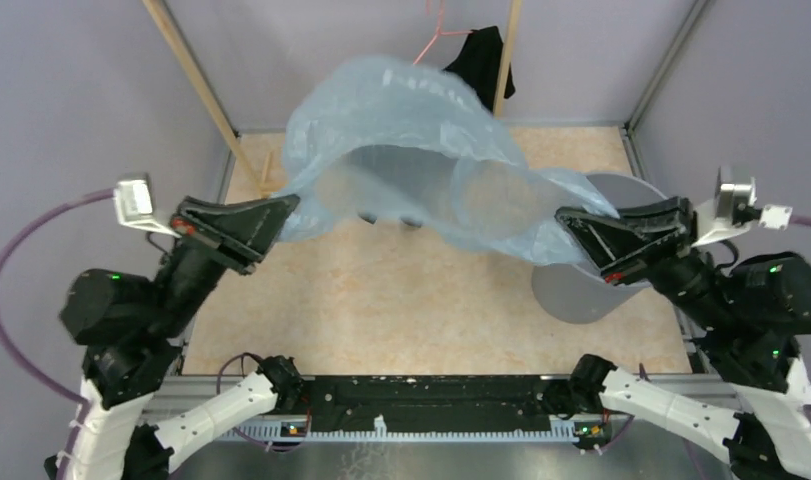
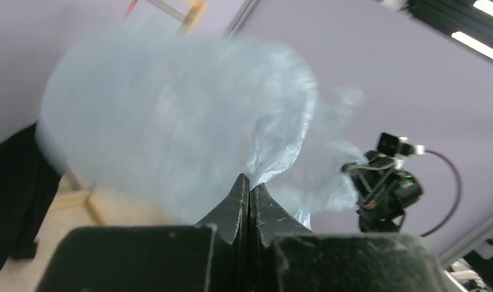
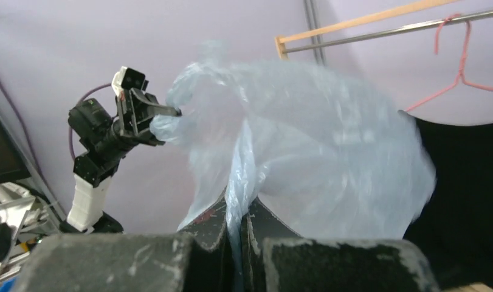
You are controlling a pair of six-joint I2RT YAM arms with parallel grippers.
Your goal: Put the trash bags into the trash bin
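Black jaws of the left gripper are closed tight on one edge of the trash bag. The right gripper, over the trash bin, pinches the opposite edge. The bag billows in mid-air, mostly left of the bin.

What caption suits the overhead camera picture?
Left gripper and right gripper stretch a pale blue trash bag near the grey bin.

Left arm and right arm match: black rounded joint housings with green indicator lights, white lower links, pale wrist camera blocks, purple cables, and scuffed black wedge fingers on left gripper and right gripper.
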